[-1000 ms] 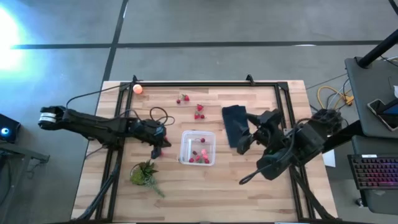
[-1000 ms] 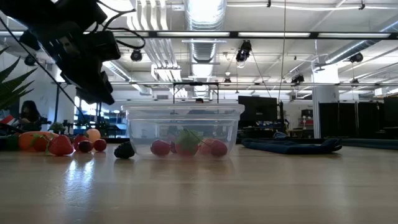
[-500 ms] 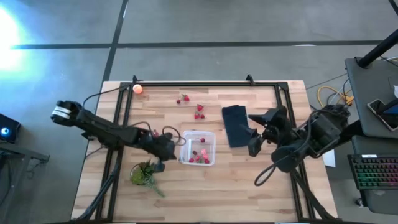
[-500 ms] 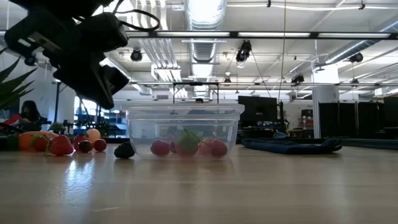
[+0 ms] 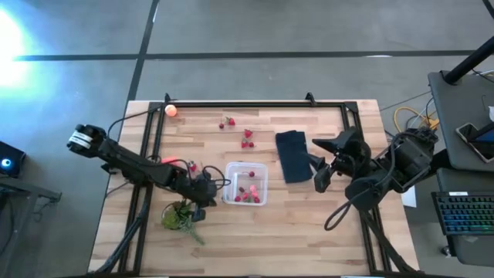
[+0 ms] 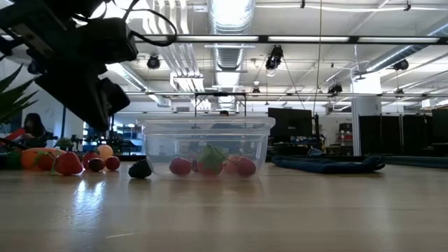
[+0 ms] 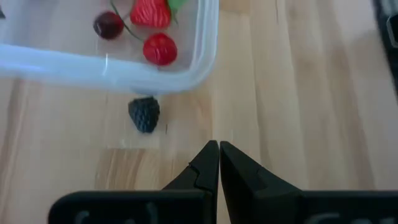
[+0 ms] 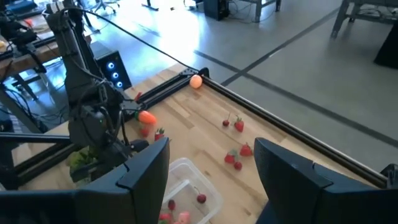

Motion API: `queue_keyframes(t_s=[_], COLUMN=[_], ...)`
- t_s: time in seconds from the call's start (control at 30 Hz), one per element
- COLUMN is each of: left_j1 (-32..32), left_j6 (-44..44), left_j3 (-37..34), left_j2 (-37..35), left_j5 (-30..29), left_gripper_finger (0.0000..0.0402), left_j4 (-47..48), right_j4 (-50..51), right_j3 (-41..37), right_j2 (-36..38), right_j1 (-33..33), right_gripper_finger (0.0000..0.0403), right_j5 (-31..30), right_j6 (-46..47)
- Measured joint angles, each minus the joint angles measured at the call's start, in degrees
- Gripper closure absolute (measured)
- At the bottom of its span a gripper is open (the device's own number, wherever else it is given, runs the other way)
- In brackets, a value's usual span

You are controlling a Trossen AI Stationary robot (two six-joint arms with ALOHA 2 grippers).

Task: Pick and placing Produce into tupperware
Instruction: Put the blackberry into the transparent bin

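Wood table [image 5: 309, 224] under an open hall with ceiling lights. Left gripper [image 7: 219, 146] pinched shut on nothing, low over the planks beside the box [image 5: 245, 184]; just ahead of its tips, a dark berry [image 7: 144, 114] outside the box wall [image 7: 93, 68]. Red berries [image 7: 160, 48] inside, beyond that. Right gripper [image 5: 318, 168] spread wide, empty, raised beside the cloth [image 5: 292, 155]; seen past its fingers [image 8: 147, 171]: loose berries [image 8: 239, 126], orange ball [image 8: 196, 81] at the far rail, an orange-red piece [image 8: 147, 116] missing from the high view.

Grey concrete floor [image 5: 270, 27] around the wooden table [image 5: 255, 232], bright ceiling lights [image 6: 231, 14] over ducts
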State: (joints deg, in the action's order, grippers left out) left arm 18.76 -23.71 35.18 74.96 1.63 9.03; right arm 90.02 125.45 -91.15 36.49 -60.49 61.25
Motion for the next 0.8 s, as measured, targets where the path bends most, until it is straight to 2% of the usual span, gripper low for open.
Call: queue_keyframes(t_s=[0.33, 0.43, 0.6, 0.7, 0.8], left_j1=[-0.5, -2.2, -3.4, -3.4, -3.4], left_j6=[-2.7, 0.5, 6.3, 7.4, 7.4], left_j3=[-0.1, -1.1, -1.7, -1.7, -1.2], left_j2=[-0.9, -2.0, -3.8, -4.2, -4.7], left_j5=[1.1, 2.7, 0.9, -2.0, -3.4], left_gripper_finger=[0.0402, 0.0402, 0.0401, 0.0385, 0.0350], left_j4=[0.4, 0.6, 0.4, 1.6, 3.9], right_j4=[0.0, 0.0, 0.0, 0.0, 0.0], right_j3=[0.0, 0.0, -0.2, -0.6, -1.3], right_j2=[0.0, 0.0, 0.0, 0.0, 0.0], right_j1=[0.0, 0.0, 0.0, -0.1, 0.0], right_gripper_finger=[0.0177, 0.0177, 0.0177, 0.0177, 0.0177], right_j5=[-5.3, -6.0, -7.1, -7.1, -7.1], right_j6=[0.9, 1.6, 3.3, 4.6, 6.2])
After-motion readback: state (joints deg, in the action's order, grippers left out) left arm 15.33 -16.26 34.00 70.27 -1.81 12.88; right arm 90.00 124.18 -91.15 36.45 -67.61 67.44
